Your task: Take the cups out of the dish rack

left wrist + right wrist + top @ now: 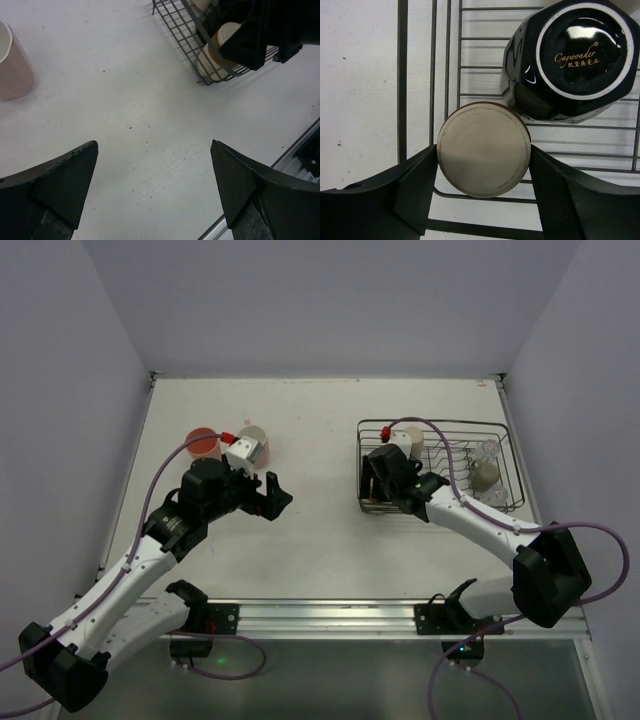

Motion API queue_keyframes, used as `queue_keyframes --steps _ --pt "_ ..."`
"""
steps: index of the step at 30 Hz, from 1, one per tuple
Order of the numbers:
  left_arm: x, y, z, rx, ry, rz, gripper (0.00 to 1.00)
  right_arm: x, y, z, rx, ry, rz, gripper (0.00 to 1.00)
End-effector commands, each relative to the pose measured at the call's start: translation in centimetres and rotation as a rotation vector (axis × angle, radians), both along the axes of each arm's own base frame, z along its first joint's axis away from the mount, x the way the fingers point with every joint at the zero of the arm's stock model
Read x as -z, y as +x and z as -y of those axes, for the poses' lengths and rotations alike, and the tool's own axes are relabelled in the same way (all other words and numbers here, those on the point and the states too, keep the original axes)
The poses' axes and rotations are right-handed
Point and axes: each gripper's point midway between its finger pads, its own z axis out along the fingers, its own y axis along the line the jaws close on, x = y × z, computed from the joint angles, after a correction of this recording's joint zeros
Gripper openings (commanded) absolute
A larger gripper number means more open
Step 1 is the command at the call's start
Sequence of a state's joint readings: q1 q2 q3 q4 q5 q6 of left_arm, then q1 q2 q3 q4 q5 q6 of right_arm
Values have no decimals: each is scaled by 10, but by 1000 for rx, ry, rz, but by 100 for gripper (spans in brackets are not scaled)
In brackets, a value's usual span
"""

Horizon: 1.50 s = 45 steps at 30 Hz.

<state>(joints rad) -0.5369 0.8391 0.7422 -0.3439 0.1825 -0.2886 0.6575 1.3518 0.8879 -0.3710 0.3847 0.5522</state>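
Observation:
The dark wire dish rack [505, 445] stands at the right. My right gripper [383, 490] reaches into its near left corner. In the right wrist view both fingers press the sides of an upside-down beige cup [482, 149], as the gripper [482, 152] closes on it. A glossy black cup [570, 60] lies upside down just beyond it. Clear cups [487, 452] and an olive-grey cup [485, 475] sit at the rack's right end. A salmon-orange cup [203, 443] and a pale pink cup [255, 445] stand on the table at the left. My left gripper [280, 495] is open and empty beside them.
The left wrist view shows the pale pink cup [12, 65] at its left edge and the rack's corner [175, 25] with the beige cup [215, 55] at top right. A metal rail [330, 615] runs along the table's near edge. White walls enclose the table.

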Motion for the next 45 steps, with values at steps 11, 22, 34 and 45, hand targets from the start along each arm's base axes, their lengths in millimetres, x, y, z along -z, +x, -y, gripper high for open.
queue_keyframes --steps 11,22,34,45 --pt "-55 -14 52 219 -310 37 99 -90 3 8 63 189 268 32" --pt "-85 -39 87 393 -685 -98 92 -203 -56 -37 -261 709 496 30" --pt "-107 -60 111 484 -855 -133 71 -213 -90 -98 -537 1063 372 32" --pt "-117 -43 103 393 -890 6 10 -176 -93 -114 -542 1154 235 48"
